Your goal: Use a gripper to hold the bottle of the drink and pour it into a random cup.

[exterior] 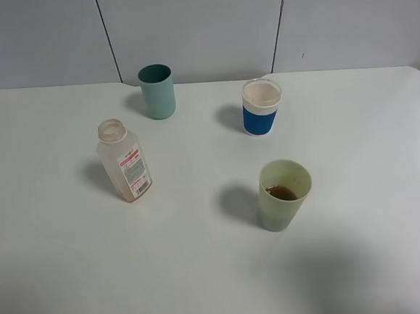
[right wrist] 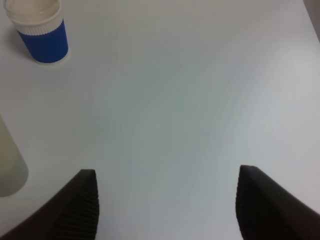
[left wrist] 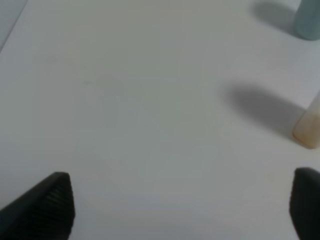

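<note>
Bottle (exterior: pixel 125 162) stands upright, uncapped, on the surface (exterior: pixel 52 271) toward its left edge, nearly empty. Cup (exterior: pixel 284 193), right of centre, holds brown drink (exterior: pixel 280 193). Left tool (left wrist: pixel 182 205) and right tool (right wrist: pixel 167 205) both gape apart, empty.

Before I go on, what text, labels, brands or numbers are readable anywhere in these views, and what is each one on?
Bottle: red-and-white label with printed lines and what looks like a barcode, all too small and blurred to read.
Teal cup: no text visible.
White cup with blue sleeve: no text visible.
Pale green cup: no text visible.
Nothing can be quoted.
</note>
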### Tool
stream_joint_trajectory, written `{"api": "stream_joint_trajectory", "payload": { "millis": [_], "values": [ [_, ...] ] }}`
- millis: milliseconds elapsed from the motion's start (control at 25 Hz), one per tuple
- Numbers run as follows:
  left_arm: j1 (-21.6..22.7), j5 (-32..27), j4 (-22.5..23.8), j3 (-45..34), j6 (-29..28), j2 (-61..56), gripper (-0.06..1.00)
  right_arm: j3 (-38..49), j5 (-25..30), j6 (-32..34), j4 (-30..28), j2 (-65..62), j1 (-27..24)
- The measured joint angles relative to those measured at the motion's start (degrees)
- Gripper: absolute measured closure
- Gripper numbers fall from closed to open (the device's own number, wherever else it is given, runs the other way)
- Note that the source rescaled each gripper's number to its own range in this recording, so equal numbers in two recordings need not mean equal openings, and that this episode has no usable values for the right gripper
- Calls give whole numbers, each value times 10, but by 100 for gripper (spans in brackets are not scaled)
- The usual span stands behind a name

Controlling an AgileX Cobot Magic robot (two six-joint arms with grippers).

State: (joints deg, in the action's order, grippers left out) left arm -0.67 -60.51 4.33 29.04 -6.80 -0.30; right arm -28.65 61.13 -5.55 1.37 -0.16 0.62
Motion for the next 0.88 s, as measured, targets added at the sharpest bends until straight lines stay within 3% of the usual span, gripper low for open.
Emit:
{"api": "stream_joint_trajectory", "payload": {
  "millis": [880],
  "values": [
    [0, 0, 0, 0, 0, 0, 18, 0, 0, 0, 0, 0, 0]
  ]
}}
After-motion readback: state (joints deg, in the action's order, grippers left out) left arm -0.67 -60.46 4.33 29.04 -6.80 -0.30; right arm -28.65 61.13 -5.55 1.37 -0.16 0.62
